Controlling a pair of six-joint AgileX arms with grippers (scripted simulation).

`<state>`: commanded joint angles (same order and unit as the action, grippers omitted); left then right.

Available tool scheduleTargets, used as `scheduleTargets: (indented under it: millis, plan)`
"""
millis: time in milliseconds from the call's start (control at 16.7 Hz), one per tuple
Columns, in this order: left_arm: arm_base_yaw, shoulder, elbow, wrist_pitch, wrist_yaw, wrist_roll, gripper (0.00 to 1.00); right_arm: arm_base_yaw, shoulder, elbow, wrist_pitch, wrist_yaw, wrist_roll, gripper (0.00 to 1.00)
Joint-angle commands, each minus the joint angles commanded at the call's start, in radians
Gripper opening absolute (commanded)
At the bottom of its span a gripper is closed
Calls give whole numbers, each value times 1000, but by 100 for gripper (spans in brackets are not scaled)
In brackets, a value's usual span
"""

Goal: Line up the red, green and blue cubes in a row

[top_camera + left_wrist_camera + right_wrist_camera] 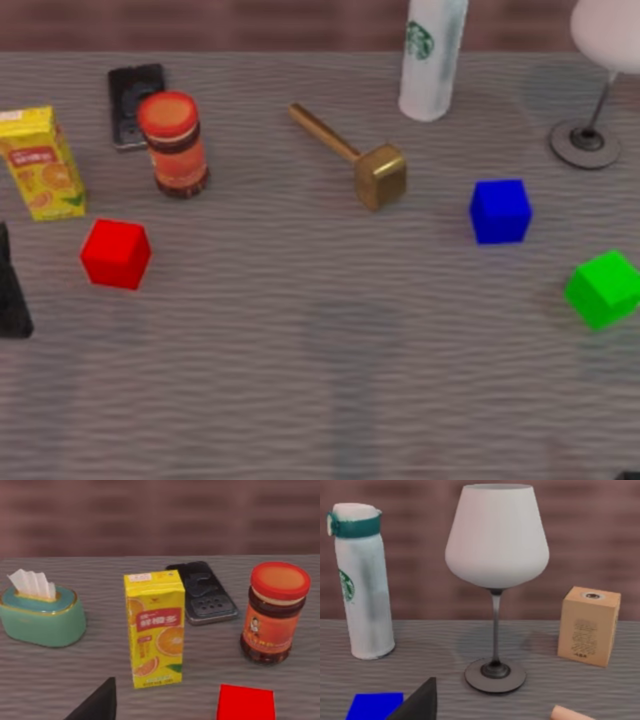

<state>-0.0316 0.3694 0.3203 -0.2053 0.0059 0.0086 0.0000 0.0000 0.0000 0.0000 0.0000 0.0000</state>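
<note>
Nothing lined up yet: red cube (116,253) sits at the surface's left near the jar (174,143), blue cube (500,211) and green cube (604,289) right. Can't tell either arm's jaws. I'd take red first, descending vertically, clear of the jar.

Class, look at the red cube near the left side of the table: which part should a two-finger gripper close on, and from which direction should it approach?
Probably from straight above, closing on two opposite side faces of the red cube. It sits flat and slightly turned, so the fingers should rotate to match its edges. The top is clear, and the jar and juice carton stand apart behind it, leaving room for the fingers.
</note>
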Motion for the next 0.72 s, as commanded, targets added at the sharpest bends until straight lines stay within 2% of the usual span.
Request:
scheduleTargets:
  millis: [720]
  plan:
    - [-72,1220,939,-630,-6,32,100,0,0,0,0,0,0,100]
